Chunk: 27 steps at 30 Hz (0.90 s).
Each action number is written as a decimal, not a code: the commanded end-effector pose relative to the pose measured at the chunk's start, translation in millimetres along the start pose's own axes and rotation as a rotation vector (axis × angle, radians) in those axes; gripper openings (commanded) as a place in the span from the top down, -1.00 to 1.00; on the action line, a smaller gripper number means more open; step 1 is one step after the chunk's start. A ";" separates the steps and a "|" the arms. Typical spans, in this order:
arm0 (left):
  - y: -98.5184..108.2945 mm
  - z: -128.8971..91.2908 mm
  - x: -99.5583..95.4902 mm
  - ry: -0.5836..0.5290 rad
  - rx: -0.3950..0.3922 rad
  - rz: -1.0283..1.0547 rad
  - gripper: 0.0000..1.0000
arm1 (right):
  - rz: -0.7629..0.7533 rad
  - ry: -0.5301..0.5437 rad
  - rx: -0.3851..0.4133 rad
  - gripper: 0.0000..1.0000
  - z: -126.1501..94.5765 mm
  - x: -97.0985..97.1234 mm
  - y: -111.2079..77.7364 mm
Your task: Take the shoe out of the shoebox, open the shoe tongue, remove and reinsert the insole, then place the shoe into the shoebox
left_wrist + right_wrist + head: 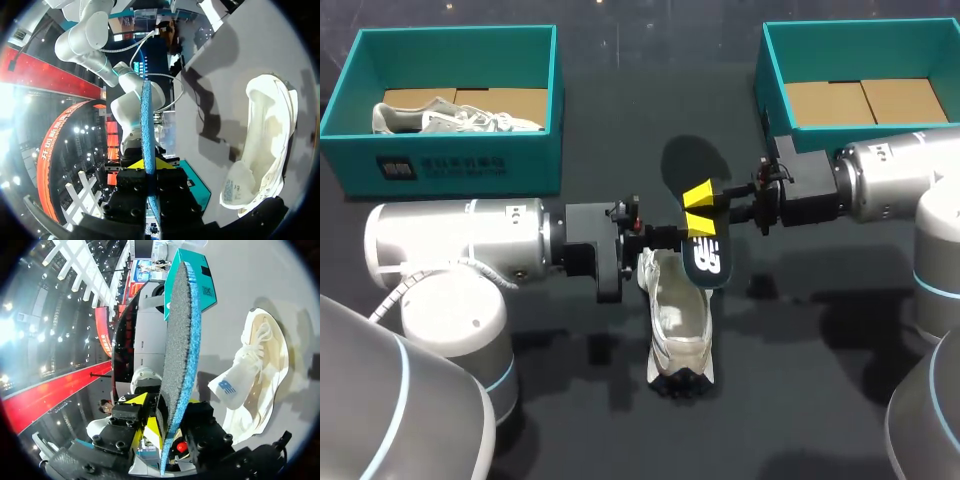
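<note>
Was a dark, matte table — plain and even. Took crisp shadows across the middle and toward the near edge — showed greyer and brightly lit from the wrist views.

A robot test station for shoe handling is shown. A dark bench is flanked by the white left arm and right arm. An insole is gripped by the left tool and the right tool together. Behind the left tool a teal left shoebox is set, with a pale shoe kept in it. Behind the right tool a matching right shoebox is placed. A second shoe is laid on the bench just nearer than both tools.
</note>
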<state>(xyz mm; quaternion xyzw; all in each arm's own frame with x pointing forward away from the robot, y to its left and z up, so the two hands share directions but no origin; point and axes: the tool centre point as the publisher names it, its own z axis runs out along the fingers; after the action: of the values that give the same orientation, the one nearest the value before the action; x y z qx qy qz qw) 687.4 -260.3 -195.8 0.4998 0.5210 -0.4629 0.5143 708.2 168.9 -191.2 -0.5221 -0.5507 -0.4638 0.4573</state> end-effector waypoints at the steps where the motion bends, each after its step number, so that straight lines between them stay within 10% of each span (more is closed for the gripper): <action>1: -2.8 -2.2 1.6 -0.008 -0.002 0.003 1.00 | 0.002 -0.004 0.005 0.44 -3.1 0.4 2.2; 26: -0.9 -3.9 2.0 -0.009 -0.012 0.007 1.00 | 0.002 0.010 0.012 1.00 -5.7 -2.8 1.8; 27: -0.6 -4.7 1.9 -0.008 -0.014 0.004 0.77 | 0.002 0.011 0.013 1.00 -5.6 -2.8 1.8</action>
<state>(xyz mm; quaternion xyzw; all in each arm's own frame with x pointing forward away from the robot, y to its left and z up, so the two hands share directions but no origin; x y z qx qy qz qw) 687.3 -255.9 -197.4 0.4956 0.5195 -0.4621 0.5205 710.9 161.6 -192.5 -0.5175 -0.5495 -0.4639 0.4637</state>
